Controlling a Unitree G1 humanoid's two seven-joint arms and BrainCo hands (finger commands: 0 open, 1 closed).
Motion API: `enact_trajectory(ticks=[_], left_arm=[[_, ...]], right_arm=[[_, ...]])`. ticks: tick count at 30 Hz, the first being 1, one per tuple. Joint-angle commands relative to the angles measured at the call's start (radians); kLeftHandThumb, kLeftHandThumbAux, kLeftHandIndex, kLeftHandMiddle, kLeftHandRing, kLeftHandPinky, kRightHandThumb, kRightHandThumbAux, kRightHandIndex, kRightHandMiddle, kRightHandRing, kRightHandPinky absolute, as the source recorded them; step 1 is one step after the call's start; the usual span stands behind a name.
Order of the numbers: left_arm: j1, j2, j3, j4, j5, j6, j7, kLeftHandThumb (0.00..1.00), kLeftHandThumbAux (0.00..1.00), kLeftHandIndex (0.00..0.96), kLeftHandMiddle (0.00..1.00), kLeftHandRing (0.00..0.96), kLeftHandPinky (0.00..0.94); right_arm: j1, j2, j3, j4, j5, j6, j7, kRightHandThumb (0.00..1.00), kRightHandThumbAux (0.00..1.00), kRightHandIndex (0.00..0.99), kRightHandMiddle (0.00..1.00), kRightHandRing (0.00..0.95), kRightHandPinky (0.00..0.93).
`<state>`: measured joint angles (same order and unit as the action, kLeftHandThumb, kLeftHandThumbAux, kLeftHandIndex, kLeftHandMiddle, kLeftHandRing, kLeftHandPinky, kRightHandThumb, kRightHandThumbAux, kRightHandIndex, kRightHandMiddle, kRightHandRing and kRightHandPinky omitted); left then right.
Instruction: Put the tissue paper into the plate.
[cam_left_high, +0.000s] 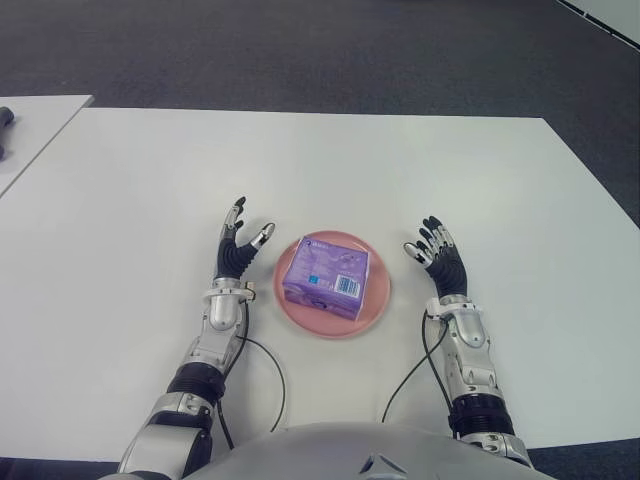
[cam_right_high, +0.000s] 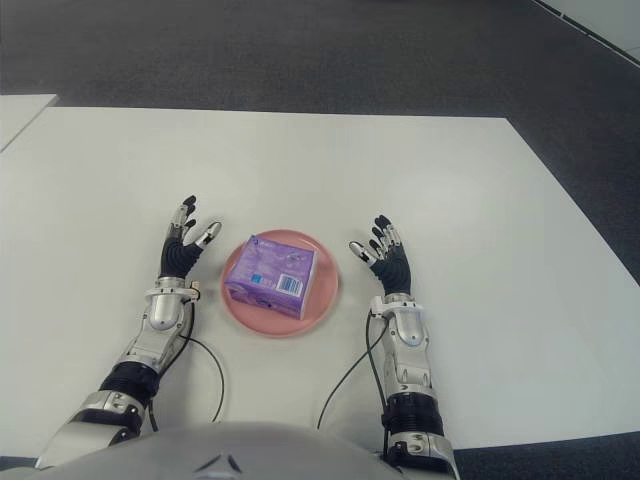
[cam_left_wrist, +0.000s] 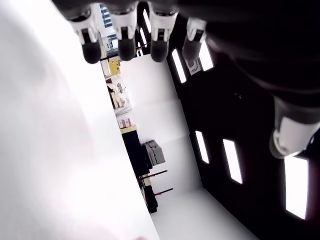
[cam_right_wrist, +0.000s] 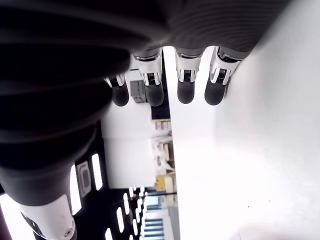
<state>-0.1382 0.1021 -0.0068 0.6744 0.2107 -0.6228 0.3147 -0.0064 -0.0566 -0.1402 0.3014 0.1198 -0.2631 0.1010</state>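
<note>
The tissue paper (cam_left_high: 326, 277) is sitting in the plate (cam_left_high: 378, 312), so the left hand (cam_left_high: 238, 250) and right hand (cam_left_high: 440, 259) are flanking it on the counter (cam_left_high: 120, 200), fingers spread, holding nothing.

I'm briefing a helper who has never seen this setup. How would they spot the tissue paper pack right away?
On the white table, look just in front of the robot, between its open left hand and open right hand, for the round pink plate. The tissue paper pack lies on that plate: a squarish purple packet with a pale printed label, the only purple thing there.
</note>
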Motion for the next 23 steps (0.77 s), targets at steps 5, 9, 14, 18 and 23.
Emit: enact_trajectory(ticks=[5, 9, 14, 18, 23], left_arm=[[0.029, 0.006, 0.001, 0.017, 0.011, -0.001, 0.003, 0.0, 0.45, 0.0, 0.0, 0.0, 0.0], [0.035, 0.006, -0.003, 0.003, 0.02, 0.005, 0.008, 0.0, 0.453, 0.0, 0.0, 0.0, 0.0], [0.032, 0.0, -0.002, -0.005, 0.02, 0.021, 0.012, 0.0, 0.457, 0.0, 0.0, 0.0, 0.0], [0.028, -0.004, -0.001, -0.007, 0.017, 0.028, 0.014, 0.0, 0.456, 0.0, 0.0, 0.0, 0.0], [0.028, -0.013, 0.006, -0.012, -0.011, 0.034, -0.004, 0.0, 0.439, 0.0, 0.0, 0.0, 0.0]], right_arm=[[-0.077, 0.085, 0.037, 0.037, -0.045, -0.038, -0.089, 0.131, 0.715, 0.009, 0.0, 0.0, 0.018], [-0.154, 0.118, 0.056, 0.099, -0.084, -0.094, -0.143, 0.163, 0.671, 0.034, 0.013, 0.0, 0.044], [-0.151, 0.09, 0.054, 0.149, -0.136, -0.179, -0.184, 0.176, 0.618, 0.056, 0.032, 0.006, 0.06], [-0.184, 0.054, 0.031, 0.289, -0.152, -0.244, -0.202, 0.172, 0.593, 0.069, 0.058, 0.022, 0.065], [-0.337, 0.011, 0.013, 0.536, -0.155, -0.247, -0.221, 0.109, 0.607, 0.069, 0.068, 0.014, 0.034]])
